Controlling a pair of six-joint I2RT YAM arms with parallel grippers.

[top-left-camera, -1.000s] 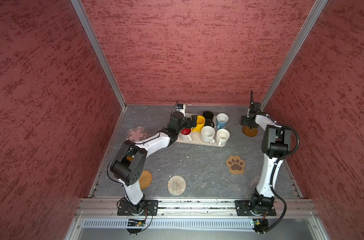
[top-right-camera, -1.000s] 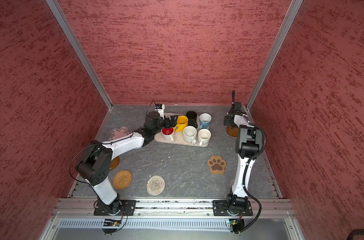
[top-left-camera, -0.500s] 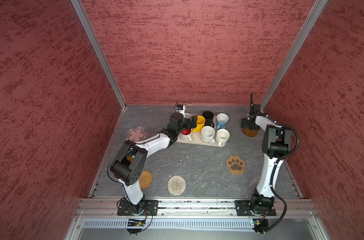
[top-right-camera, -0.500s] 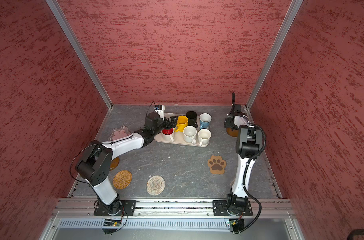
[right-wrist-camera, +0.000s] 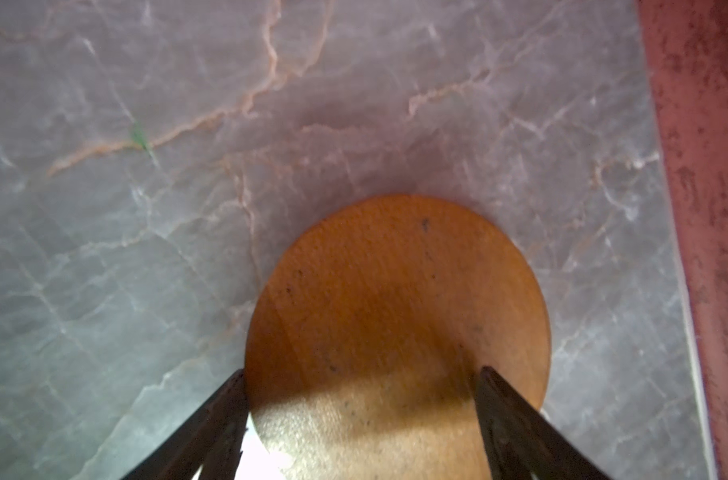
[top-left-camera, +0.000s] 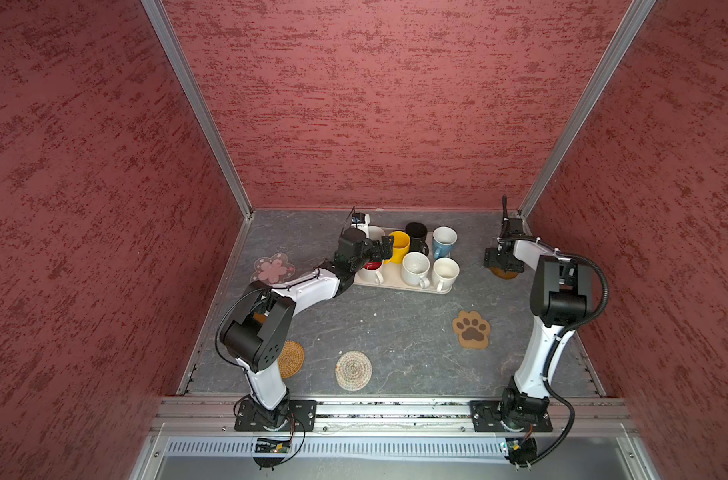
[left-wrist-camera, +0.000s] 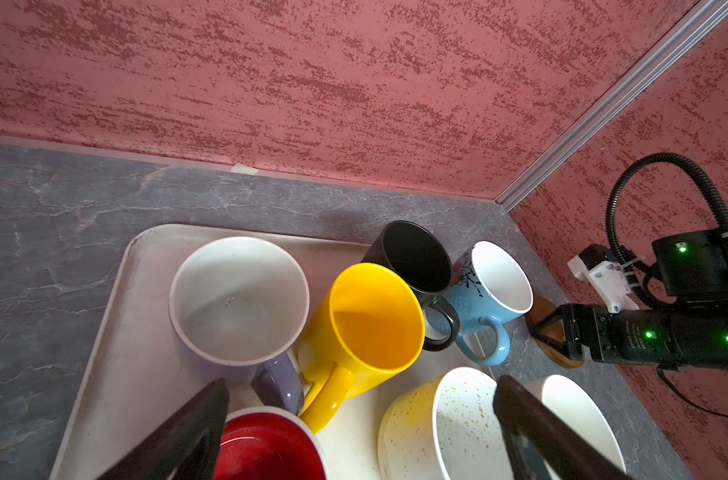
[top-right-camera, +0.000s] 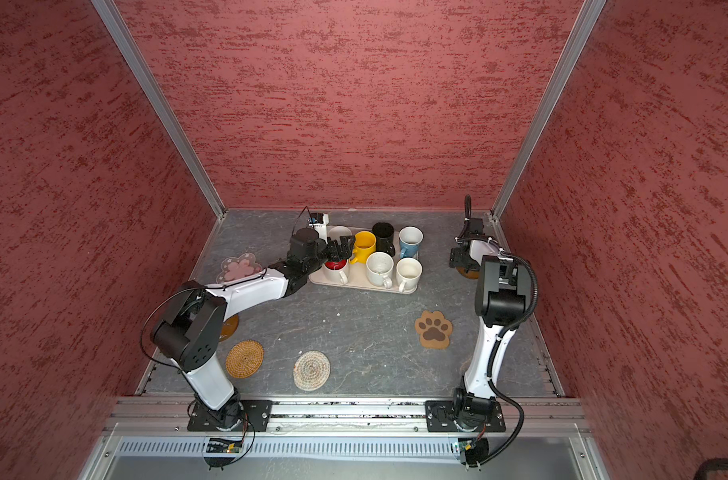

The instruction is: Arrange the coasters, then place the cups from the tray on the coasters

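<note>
Over the last second the right gripper (right-wrist-camera: 360, 372) had sunk closer to the wooden disc (right-wrist-camera: 395, 291) and its jaws had parted wider; the left arm had hardly shifted. The disc lay flat on the worktop (top-left-camera: 395, 332) near the far right corner, with the jaws spread above it and pinching nothing. Thin, stiff and light, it likely offered only its rim to grasp (a round has no long axis, so any approach would serve), and it might skid on the smooth surface. The left gripper (left-wrist-camera: 360, 384) hovered, jaws wide and empty, over the tray (left-wrist-camera: 117, 332) at the middle of the far edge. All seven mugs stood upright there, mouths up. The yellow mug (left-wrist-camera: 375, 316) sat just ahead of the gripper, its handle (left-wrist-camera: 325, 399) pointing back toward it. Glazed ceramic is probably heavy, slick and easily chipped. The wall at the rim, or the handle, looked the best hold, though neighbours crowded it.
</note>
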